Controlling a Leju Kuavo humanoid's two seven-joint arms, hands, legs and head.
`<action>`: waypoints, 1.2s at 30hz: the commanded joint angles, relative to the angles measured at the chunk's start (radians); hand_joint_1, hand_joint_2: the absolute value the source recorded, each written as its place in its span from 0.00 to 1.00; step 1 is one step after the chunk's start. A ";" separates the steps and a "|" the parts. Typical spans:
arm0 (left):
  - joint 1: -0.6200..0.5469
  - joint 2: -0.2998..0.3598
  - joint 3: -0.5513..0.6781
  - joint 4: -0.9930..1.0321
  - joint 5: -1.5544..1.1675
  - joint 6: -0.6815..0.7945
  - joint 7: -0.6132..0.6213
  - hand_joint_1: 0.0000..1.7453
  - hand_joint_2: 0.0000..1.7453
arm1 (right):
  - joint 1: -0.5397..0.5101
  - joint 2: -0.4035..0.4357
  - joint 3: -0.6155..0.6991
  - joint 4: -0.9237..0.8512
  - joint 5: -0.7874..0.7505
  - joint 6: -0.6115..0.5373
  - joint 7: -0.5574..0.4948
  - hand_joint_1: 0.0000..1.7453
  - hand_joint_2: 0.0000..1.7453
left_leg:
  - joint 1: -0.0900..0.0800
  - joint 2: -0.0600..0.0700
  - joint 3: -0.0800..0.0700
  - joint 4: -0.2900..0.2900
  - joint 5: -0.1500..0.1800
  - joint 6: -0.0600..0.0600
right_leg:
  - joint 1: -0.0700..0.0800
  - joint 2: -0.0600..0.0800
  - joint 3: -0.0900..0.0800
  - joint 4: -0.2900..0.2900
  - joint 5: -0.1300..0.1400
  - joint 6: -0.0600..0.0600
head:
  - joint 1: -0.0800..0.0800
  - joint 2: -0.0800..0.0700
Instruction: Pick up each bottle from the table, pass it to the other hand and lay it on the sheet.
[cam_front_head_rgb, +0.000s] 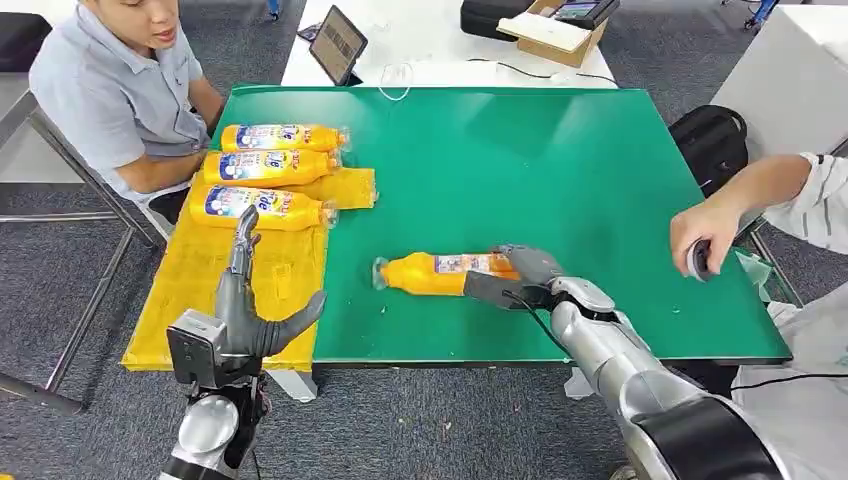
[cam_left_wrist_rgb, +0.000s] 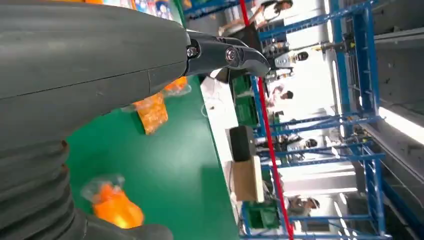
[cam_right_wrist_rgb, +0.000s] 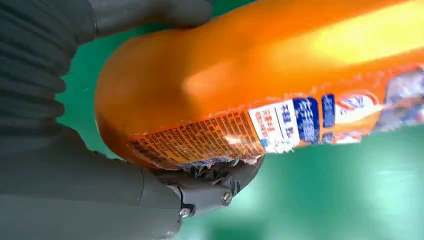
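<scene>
Right hand (cam_front_head_rgb: 520, 278) is wrapped around the base end of the bottle (cam_front_head_rgb: 440, 273), which lies on its side on the table (cam_front_head_rgb: 560, 170), cap toward the sheet (cam_front_head_rgb: 215, 290). Left hand (cam_front_head_rgb: 250, 315) is held spread and empty above the sheet's near edge. Because only the base end is held, the neck may sag or the bottle may twist loose when lifted, and a transfer between hands could be missed. Three bottles (cam_front_head_rgb: 265, 168) are already laid side by side on the sheet, leaving room nearer the robot. A seated person (cam_front_head_rgb: 115, 85) is beside the sheet; another person's hand (cam_front_head_rgb: 700, 235) rests at the table's right edge.
</scene>
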 joint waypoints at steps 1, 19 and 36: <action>-0.009 0.026 -0.002 0.059 0.086 -0.058 -0.003 0.00 1.00 | 0.078 0.051 -0.060 0.009 -0.110 0.011 -0.112 1.00 1.00 | 0.002 0.001 0.005 -0.002 -0.002 -0.002 | 0.002 0.001 0.005 -0.002 -0.001 -0.003 | 0.001 0.000; 0.260 0.020 0.035 -0.065 0.189 -0.149 -0.010 0.00 1.00 | 0.566 0.187 -0.139 -0.826 -0.561 -0.321 -0.235 1.00 1.00 | 0.002 0.001 -0.001 0.000 -0.006 -0.003 | 0.001 0.001 -0.001 0.001 -0.005 -0.003 | 0.000 0.000; 0.122 0.041 -0.066 0.067 0.155 -0.259 0.000 0.00 1.00 | 0.426 0.229 0.158 -0.567 -0.481 -0.277 -0.256 1.00 1.00 | 0.002 0.001 0.001 -0.002 -0.004 -0.003 | 0.001 0.001 0.000 -0.001 -0.004 -0.004 | 0.000 0.000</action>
